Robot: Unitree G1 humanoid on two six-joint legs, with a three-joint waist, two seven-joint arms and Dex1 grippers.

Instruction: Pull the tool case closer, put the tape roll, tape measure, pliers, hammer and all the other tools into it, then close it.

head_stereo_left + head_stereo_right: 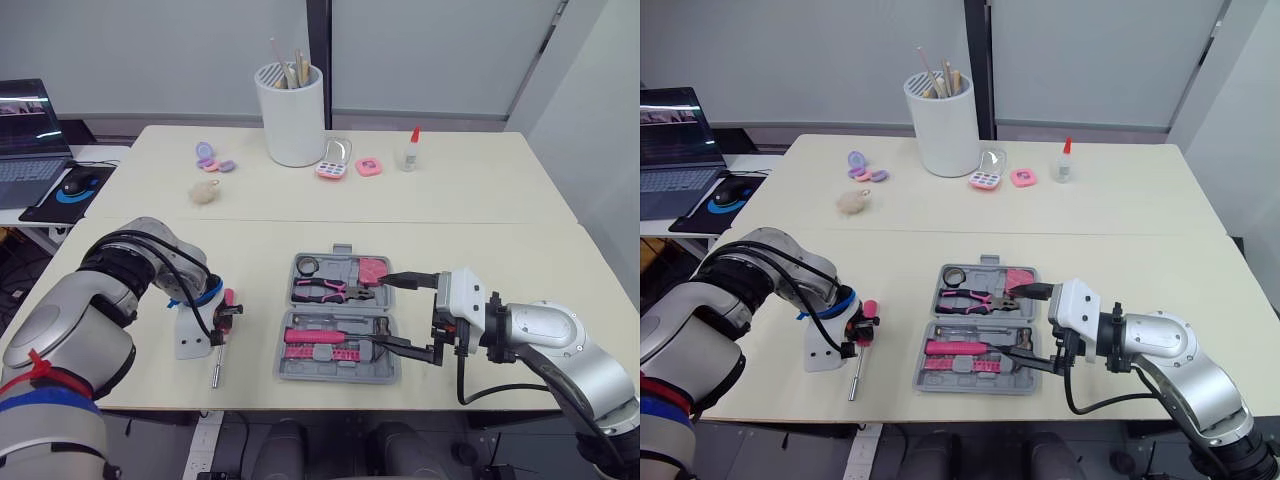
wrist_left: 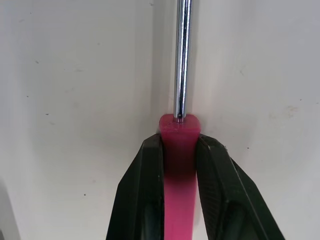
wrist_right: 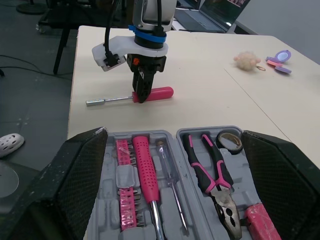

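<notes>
Surface: a cream table [image 1: 480,200] before a grey wall, with a laptop [image 1: 30,140] on a side desk at the left.
Left gripper [image 2: 180,145]: pressed together on the pink handle of a screwdriver [image 2: 180,130]. The steel shaft is pointed toward the table's near edge and lies on or just above the top.
Right gripper [image 1: 383,312]: spread wide at the right edge of the case [image 1: 335,372], one finger by each half. Contact with the case cannot be told.
Case: lying open near the front edge, right of the held screwdriver and apart from it.
Step in hand: the last loose tool is judged to be in the act of being gripped.
Next move: the left gripper to be opened, and the screwdriver to be left on the table. The lid is to be closed afterwards.
Count, in case: one pliers [image 1: 325,291], one tape roll [image 1: 307,265], one screwdriver, one hammer, one bit strip, and one pink item whose kind cannot be told.
Count, outside: one screwdriver.
</notes>
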